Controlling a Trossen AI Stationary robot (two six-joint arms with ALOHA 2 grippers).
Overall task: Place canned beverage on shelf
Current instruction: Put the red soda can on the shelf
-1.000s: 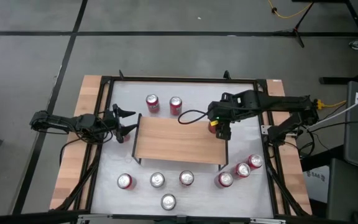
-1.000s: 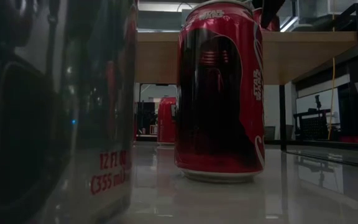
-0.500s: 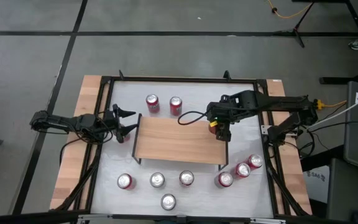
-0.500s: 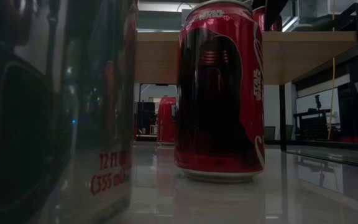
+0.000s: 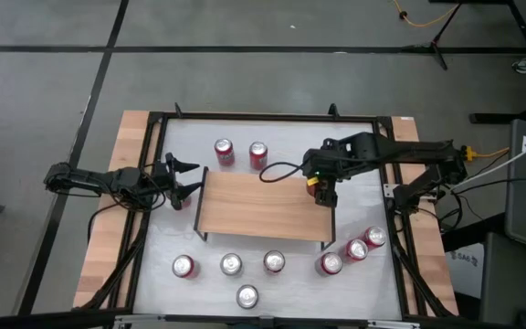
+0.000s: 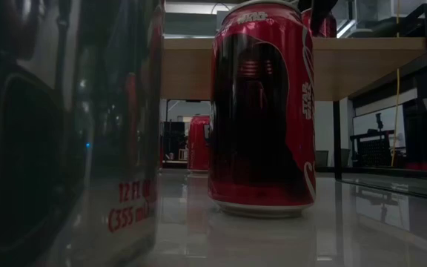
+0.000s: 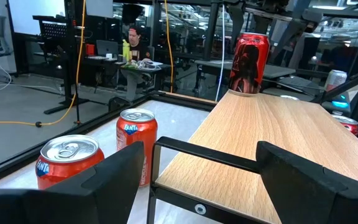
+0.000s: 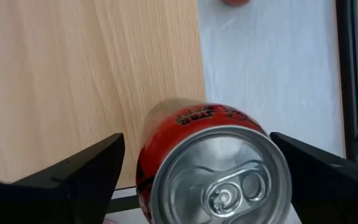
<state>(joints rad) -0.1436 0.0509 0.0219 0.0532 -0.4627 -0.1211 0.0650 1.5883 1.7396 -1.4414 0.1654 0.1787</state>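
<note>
High view: the shelf [image 5: 265, 207] stands mid-desk, plank top bare except at its far right corner, where a red can [image 5: 312, 185] stands under the right claw [image 5: 323, 191]. The left claw [image 5: 183, 179] waits just off the shelf's left end, over the desk [image 5: 272, 128]. Two cans [image 5: 224, 152] stand behind the shelf toward the far edge; a row of cans [image 5: 231, 265] lines the near edge, more toward the near right corner. Low view: a dark red can [image 6: 262, 111] stands close on the desk, the shelf plank [image 6: 369, 63] behind it; the placed can's body [image 6: 319, 24] shows upright on the plank's top, a dark arm part beside it. Left wrist view: left claw [image 7: 197, 171] part open, holding nothing, aimed along the plank; the placed can [image 7: 248, 56] stands upright at its far corner; two orange cans [image 7: 136, 140] sit beside the shelf. Right wrist view: right claw [image 8: 197, 168] spread wide, fingers [image 8: 82, 171] clear of the can [image 8: 219, 171] either side; can resting on the plank's [image 8: 86, 81] edge.
</note>
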